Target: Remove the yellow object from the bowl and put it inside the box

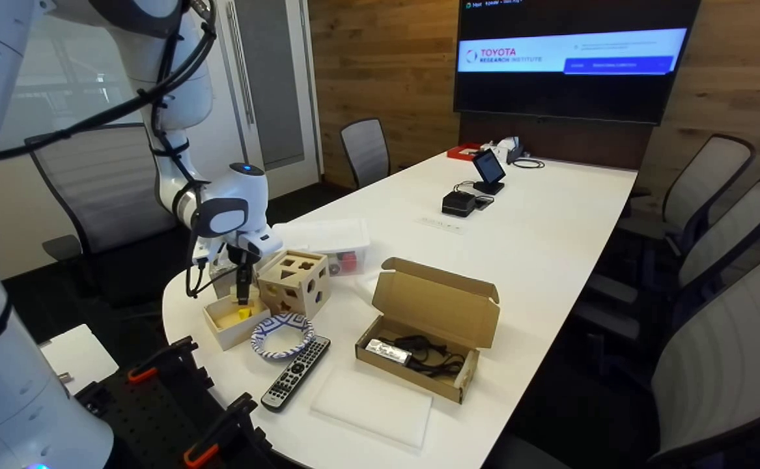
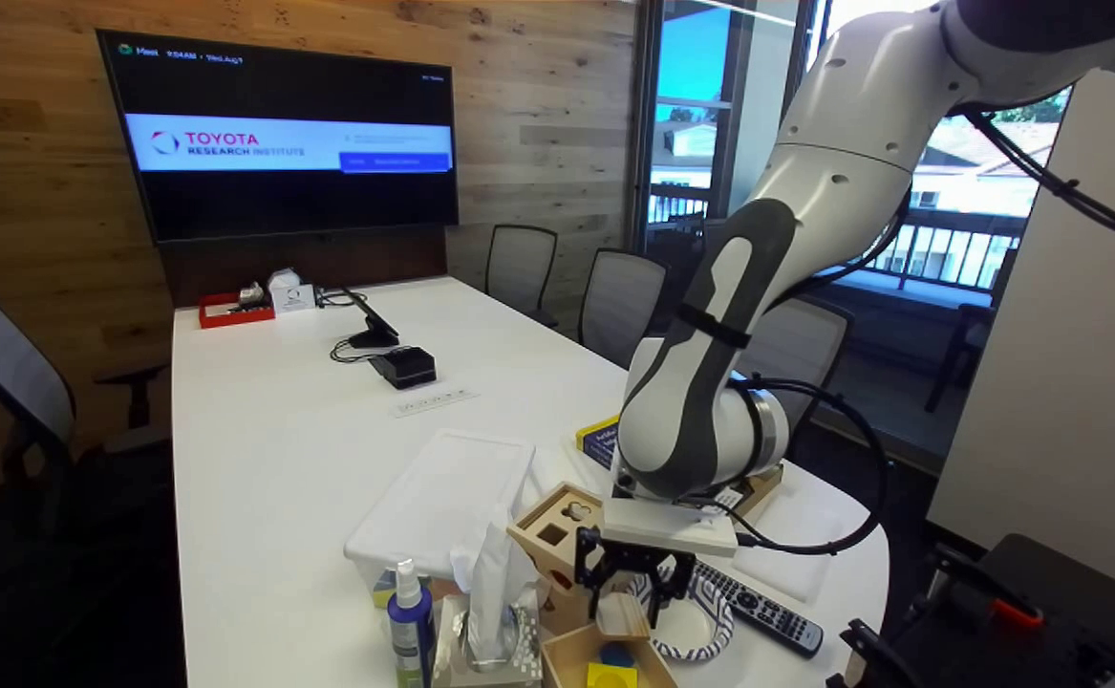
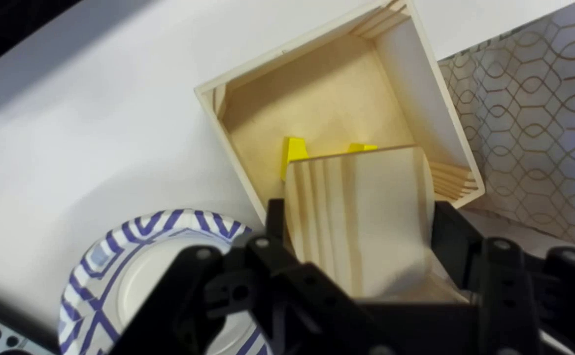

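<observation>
My gripper (image 3: 358,217) has its fingers against both sides of a pale, rounded wooden piece (image 3: 366,197) and holds it above the square wooden tray. The gripper (image 2: 624,610) and the wooden piece (image 2: 622,619) also show in an exterior view. The wooden tray (image 3: 312,84) holds yellow pieces (image 3: 294,150), partly hidden by the held piece; an exterior view also shows a blue piece (image 2: 617,655) beside a yellow one (image 2: 611,677). The blue-and-white patterned bowl (image 1: 266,331) stands empty beside the tray. The wooden shape-sorter cube (image 1: 296,286) stands behind the bowl.
An open cardboard box (image 1: 435,303) with cables stands on the table. A remote (image 1: 296,372) lies by the bowl, near a white pad (image 1: 373,407). A tissue box (image 2: 495,659), a spray bottle (image 2: 411,621) and a lidded plastic bin (image 2: 447,487) stand close by.
</observation>
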You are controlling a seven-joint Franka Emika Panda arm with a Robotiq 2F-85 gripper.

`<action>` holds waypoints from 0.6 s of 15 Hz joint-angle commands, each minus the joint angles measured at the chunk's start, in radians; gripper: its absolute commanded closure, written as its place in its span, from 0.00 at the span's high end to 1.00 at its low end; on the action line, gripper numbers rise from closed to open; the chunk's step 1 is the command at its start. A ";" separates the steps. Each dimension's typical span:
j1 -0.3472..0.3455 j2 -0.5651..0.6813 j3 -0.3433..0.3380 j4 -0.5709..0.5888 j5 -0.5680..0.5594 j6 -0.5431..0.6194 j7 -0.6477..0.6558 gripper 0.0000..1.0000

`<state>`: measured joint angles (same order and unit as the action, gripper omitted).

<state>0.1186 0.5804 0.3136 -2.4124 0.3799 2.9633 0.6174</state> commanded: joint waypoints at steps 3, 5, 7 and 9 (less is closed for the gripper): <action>-0.006 0.030 0.012 0.050 0.044 -0.107 -0.106 0.49; 0.004 0.039 0.003 0.059 0.047 -0.120 -0.122 0.49; 0.034 0.046 -0.028 0.065 0.032 -0.124 -0.121 0.49; 0.079 0.063 -0.068 0.068 0.010 -0.103 -0.114 0.49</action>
<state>0.1373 0.6246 0.2969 -2.3678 0.3925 2.8748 0.5230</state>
